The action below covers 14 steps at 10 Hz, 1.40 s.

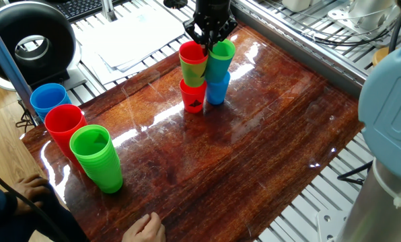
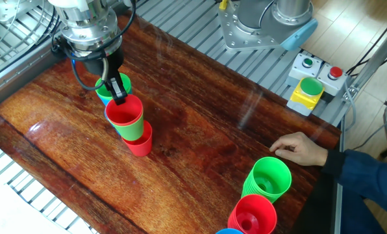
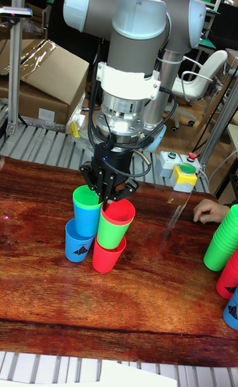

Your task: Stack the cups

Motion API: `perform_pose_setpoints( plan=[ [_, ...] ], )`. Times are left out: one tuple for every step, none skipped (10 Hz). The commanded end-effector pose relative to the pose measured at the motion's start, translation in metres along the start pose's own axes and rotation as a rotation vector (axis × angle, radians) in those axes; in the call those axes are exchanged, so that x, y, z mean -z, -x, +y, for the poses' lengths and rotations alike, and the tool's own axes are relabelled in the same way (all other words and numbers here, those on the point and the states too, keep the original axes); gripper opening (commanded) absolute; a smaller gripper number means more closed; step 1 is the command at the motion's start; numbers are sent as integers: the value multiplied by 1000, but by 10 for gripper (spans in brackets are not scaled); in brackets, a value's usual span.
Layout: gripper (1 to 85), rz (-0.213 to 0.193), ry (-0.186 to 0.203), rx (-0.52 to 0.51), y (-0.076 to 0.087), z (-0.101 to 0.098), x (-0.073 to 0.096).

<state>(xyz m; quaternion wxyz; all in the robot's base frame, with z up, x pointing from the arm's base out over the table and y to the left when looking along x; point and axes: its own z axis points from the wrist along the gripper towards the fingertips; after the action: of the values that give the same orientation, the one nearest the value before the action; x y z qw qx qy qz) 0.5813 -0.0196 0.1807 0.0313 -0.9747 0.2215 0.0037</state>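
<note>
Two short stacks of cups stand side by side at the far side of the wooden table (image 1: 268, 154). One has a red cup (image 1: 193, 97) at the bottom, a green cup (image 1: 194, 72) in it and a red cup (image 1: 192, 52) (image 2: 124, 110) (image 3: 118, 212) on top. The other has blue cups (image 1: 217, 87) (image 3: 79, 241) below and a green cup (image 1: 221, 57) (image 2: 106, 88) (image 3: 86, 202) on top. My gripper (image 1: 210, 42) (image 2: 119, 96) (image 3: 106, 196) hangs straight down between the two tops. Its fingertips are drawn close together at the top red cup's rim.
Three tall piles of nested cups stand at the near table edge: blue (image 1: 49, 97), red (image 1: 64, 124) and green (image 1: 96, 158) (image 2: 268, 179). A person's hand (image 1: 147, 228) (image 2: 300, 148) rests at that edge. A button box (image 2: 310, 91) sits beyond the table.
</note>
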Motion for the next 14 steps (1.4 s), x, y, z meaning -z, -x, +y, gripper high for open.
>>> perform_pose_setpoints(
  plan=[
    [13,-2,-17,4,0,-3,-1],
    [13,-2,-21,5,0,-3,-2],
    [13,-2,-23,7,-1,-2,-3],
    [13,-2,-24,10,-1,-2,-3],
    [13,-3,-26,11,-1,-1,-3],
    [13,-5,-30,11,-1,-2,-3],
    [13,-7,-34,13,-1,-2,-4],
    [13,-8,-37,13,-1,-3,-4],
    [13,-10,-44,13,0,-5,-4],
    [13,-12,-49,13,0,-5,-4],
    [13,-15,-51,13,0,-4,-4],
    [13,-15,-52,13,0,-4,-4],
    [13,-15,-52,13,0,-3,-4],
    [13,-16,-51,14,0,-2,-5]
  ],
)
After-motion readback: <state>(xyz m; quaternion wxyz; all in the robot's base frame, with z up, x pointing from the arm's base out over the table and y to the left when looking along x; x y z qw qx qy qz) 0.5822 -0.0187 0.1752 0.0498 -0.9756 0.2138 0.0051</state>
